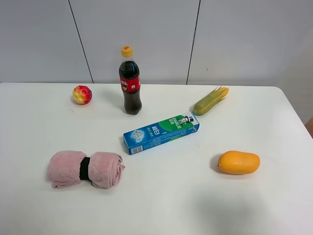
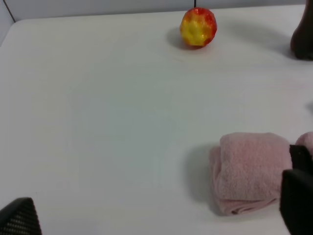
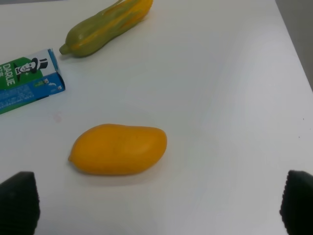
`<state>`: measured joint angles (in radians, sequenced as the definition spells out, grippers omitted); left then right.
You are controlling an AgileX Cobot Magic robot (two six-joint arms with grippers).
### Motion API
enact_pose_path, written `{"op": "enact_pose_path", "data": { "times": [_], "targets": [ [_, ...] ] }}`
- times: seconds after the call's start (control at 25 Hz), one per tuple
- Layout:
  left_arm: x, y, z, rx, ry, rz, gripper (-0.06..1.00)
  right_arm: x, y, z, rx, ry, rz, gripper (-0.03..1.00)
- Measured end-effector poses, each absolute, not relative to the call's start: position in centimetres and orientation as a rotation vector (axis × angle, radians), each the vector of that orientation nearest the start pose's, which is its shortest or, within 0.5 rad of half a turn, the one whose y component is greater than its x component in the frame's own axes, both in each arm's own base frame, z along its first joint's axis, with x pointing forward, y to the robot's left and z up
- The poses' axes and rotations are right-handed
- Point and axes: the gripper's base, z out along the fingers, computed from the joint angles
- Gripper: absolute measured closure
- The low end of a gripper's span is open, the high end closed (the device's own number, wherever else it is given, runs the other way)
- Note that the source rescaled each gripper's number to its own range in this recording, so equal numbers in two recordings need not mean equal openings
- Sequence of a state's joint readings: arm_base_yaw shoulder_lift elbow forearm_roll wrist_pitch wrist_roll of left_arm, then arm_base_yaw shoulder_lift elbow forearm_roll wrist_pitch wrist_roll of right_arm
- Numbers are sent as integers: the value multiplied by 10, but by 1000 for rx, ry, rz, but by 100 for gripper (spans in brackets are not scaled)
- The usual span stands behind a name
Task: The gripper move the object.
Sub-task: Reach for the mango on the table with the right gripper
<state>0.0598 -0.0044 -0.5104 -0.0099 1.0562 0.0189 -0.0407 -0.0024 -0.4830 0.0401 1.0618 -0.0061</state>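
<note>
Mango (image 1: 238,162): lies on its side on white table (image 1: 161,210), right side, well apart from toothpaste box (image 1: 161,132) & corn cob (image 1: 211,101). R gripper (image 3: 157,205): jaws spread wide, empty, well above & back from mango, not touching. L gripper (image 2: 159,213): likewise wide, empty, well above & back from pink towel roll (image 2: 252,171).

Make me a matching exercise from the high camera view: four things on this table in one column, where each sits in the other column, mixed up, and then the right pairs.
Column one:
1. mango
2. cola bottle
3. pink towel roll
4. toothpaste box

Column two:
A. in the centre, lying flat
B. near side, left
C. near side, right
D. far side, standing upright

Pairs: 1-C, 2-D, 3-B, 4-A
</note>
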Motion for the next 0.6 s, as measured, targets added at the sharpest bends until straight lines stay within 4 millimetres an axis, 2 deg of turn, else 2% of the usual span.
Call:
{"op": "enact_pose_path", "data": {
  "times": [0.6],
  "targets": [
    [-7,-1,280,-41,2025,38,-6,-3,3,272,34,2059,19,-3]
  ]
}}
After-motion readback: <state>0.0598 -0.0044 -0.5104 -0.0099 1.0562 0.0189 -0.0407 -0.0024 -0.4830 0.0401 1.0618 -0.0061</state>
